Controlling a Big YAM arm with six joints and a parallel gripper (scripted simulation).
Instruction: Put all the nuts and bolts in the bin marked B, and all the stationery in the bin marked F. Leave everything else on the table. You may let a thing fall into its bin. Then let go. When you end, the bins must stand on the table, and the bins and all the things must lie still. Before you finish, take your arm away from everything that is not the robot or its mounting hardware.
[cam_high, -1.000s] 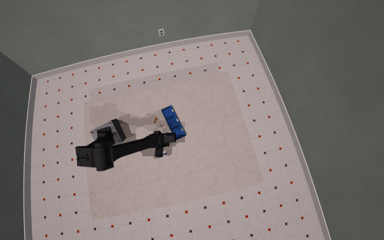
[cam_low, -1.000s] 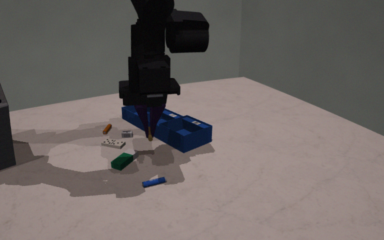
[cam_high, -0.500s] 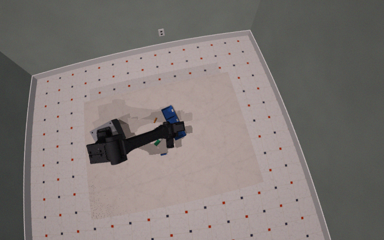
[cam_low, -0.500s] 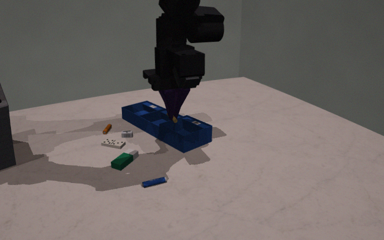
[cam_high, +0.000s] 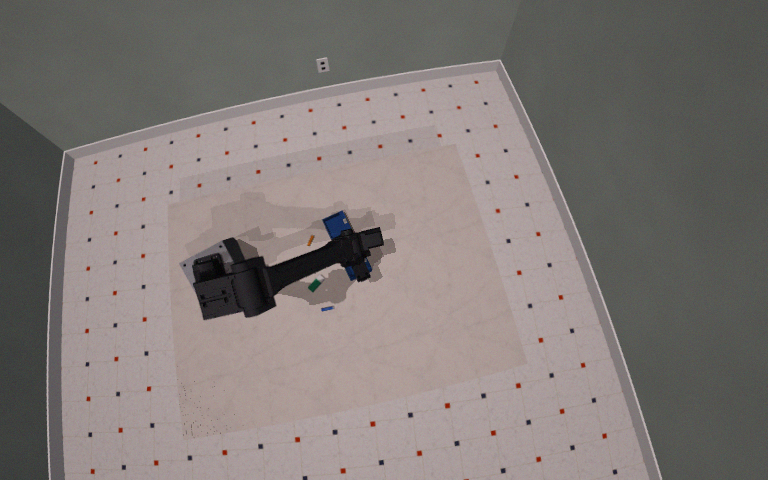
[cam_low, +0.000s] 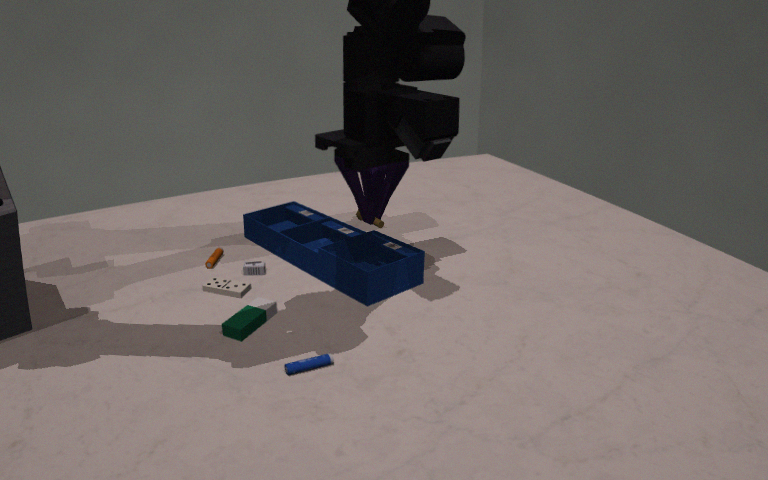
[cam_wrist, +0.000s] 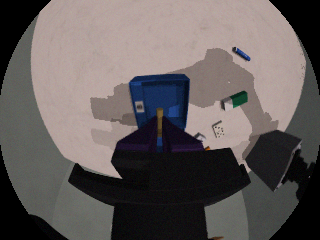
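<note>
Brass piece (cam_low: 377, 222) (cam_wrist: 160, 114) gripped in claw (cam_low: 370, 218) (cam_wrist: 159, 120), unbinned; eraser (cam_high: 314, 285) (cam_low: 244, 322) (cam_wrist: 239, 99) and sharpener (cam_low: 254, 268) (cam_wrist: 200, 136) still to sort. Bins' (cam_high: 334, 223) (cam_low: 352, 274) (cam_wrist: 160, 77) full contents unclear.

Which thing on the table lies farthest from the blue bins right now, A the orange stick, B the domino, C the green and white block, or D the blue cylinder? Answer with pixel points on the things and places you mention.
D: the blue cylinder (cam_high: 327, 309) (cam_low: 308, 364) (cam_wrist: 241, 54) lies beyond the block, on its side away from the bins.
</note>
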